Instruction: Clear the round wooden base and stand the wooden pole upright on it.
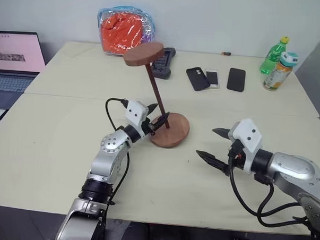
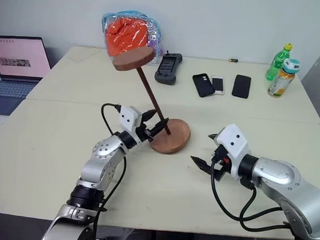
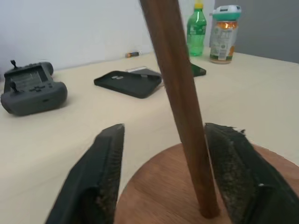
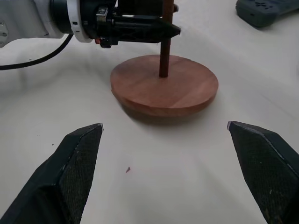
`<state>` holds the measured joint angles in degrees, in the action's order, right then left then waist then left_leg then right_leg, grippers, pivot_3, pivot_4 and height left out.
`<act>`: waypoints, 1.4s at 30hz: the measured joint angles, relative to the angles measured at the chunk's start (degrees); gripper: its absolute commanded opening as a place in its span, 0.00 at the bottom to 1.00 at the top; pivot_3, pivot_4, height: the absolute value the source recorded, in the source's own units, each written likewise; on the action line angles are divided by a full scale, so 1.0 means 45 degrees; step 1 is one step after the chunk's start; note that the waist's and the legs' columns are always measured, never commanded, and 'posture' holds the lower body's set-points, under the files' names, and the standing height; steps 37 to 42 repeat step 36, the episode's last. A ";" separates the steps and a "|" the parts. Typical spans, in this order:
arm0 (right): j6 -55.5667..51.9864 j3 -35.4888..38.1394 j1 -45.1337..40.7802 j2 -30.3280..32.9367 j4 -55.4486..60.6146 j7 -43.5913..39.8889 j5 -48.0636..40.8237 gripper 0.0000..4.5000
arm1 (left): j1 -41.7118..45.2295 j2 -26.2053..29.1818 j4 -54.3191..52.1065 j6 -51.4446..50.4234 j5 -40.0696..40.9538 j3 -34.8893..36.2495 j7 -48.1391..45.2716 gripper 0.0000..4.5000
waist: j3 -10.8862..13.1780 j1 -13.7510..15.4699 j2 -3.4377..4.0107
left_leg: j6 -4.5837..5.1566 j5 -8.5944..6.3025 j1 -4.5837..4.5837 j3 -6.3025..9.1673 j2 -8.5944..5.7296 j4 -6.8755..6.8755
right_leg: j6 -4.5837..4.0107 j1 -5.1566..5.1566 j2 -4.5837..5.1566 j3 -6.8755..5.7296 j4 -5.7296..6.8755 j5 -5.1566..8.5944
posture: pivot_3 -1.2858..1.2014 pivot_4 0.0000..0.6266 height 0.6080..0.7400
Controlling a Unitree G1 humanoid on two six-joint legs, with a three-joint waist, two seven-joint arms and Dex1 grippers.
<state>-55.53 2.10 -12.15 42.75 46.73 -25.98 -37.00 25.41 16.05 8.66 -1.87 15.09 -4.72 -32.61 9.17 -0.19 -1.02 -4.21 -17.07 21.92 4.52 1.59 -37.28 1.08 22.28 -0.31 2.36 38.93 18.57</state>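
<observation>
On the big cream table (image 1: 58, 147), toward its middle, sat the round wooden base (image 1: 172, 132), tilted and with nothing on it but the wooden pole (image 1: 156, 93), whose lower end stood in the base's centre. That pole leaned away from upright, its small disc topmost and tipped toward the robot's left and the far edge.

Along the far side lay an orange bundle in a clear bag (image 1: 124, 31), a laptop (image 1: 16, 58) at the left corner, a grey handheld controller (image 1: 163, 64), three phones (image 1: 215, 79) side by side, and two bottles (image 1: 276, 64) at the right corner, all well apart from the base.

At the pole's foot was the left gripper (image 3: 163, 172), its fingers (image 3: 100, 172) spread to either side of the shaft with daylight showing between pad and wood on one side (the other pad looked close, perhaps brushing it; I could not tell). It was not pinching the pole.

Nearer the robot, the right gripper (image 4: 166, 168) hovered just beside the base with its fingers spread wide and holding nothing.

By my judgement the clearing was done and the standing step was nearly finished: the pole was seated but tilted. The next move called for straightening it or confirming it would hold, then drawing the left fingers back without knocking the shaft.
</observation>
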 measured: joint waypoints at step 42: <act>0.2278 0.2365 0.1350 0.2265 -0.2012 -0.3511 0.0439 1.00 | 0.0759 0.7538 -0.1179 -0.3495 0.0383 0.1758 -0.6080 0.81 | 0.0048 -0.0038 0.0012 | 0.0094 -0.0051 0.0005 0.0014 -0.0013 -0.0127 | 0.0006 -0.0026 -0.0026 -0.0019 0.0059 -0.0005 | 0.52 0.24 1.00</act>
